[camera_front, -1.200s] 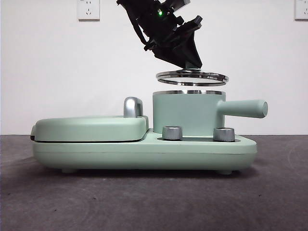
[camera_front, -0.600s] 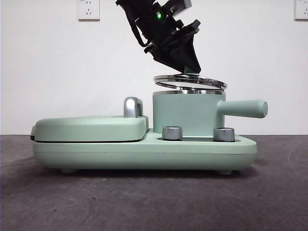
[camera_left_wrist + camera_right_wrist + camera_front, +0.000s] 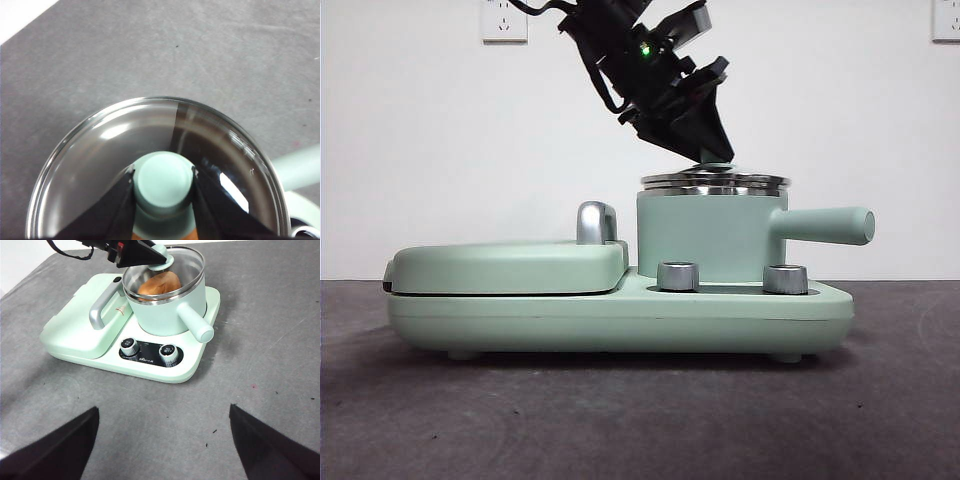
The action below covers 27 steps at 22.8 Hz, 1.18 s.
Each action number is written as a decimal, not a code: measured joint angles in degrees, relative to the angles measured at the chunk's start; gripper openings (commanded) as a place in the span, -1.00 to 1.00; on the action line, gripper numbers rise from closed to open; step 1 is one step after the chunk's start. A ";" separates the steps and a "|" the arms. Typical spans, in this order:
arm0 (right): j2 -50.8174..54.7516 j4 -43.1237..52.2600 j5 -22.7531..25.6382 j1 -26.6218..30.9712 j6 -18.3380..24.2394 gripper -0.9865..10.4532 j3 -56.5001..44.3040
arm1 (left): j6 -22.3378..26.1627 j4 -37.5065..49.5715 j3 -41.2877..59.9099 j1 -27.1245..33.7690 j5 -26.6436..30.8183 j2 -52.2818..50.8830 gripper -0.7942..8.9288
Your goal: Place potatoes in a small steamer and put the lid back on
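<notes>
**Glass lid set on the steamer pot, left claw pinching its knob**

A mint-green cooking appliance sits on a dark grey table. On one side of its base is a flat hinged grill cover with a chrome handle; on the other stands the small steamer, a mint-green pot with a steel rim and a straight side handle. Two steel dials sit on the base below the pot.

The left gripper reaches down at a slant from above. In its wrist view both black jaws press against opposite sides of the lid's knob, pinching it. The lid, a round glass disc with a steel rim, lies roughly level on the pot's rim and appears seated, though full contact all round cannot be confirmed.

The potato, an orange-brown lump, rests inside the pot, visible through the glass in the right wrist view.

The right gripper waits well away from the appliance, its jaws spread wide, holding nothing.

Handling judgement: the lid is likely rigid, fairly heavy for its size, and breakable; its glass and polished rim would be slippery. The knob is the only sound place to grip, squarely across its sides. Letting go should be gentle and straight up, so the lid is not dragged off centre.
</notes>
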<state>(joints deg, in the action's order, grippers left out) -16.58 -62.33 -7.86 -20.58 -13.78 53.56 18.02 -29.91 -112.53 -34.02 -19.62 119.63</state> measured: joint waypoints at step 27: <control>0.00 -0.02 0.20 0.00 -0.07 -0.10 0.00 | 3.21 -0.26 -0.26 0.85 -5.99 1.07 -0.81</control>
<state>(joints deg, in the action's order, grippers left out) -16.58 -62.35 -7.66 -20.58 -13.85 53.56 21.23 -30.17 -112.79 -33.17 -25.61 120.70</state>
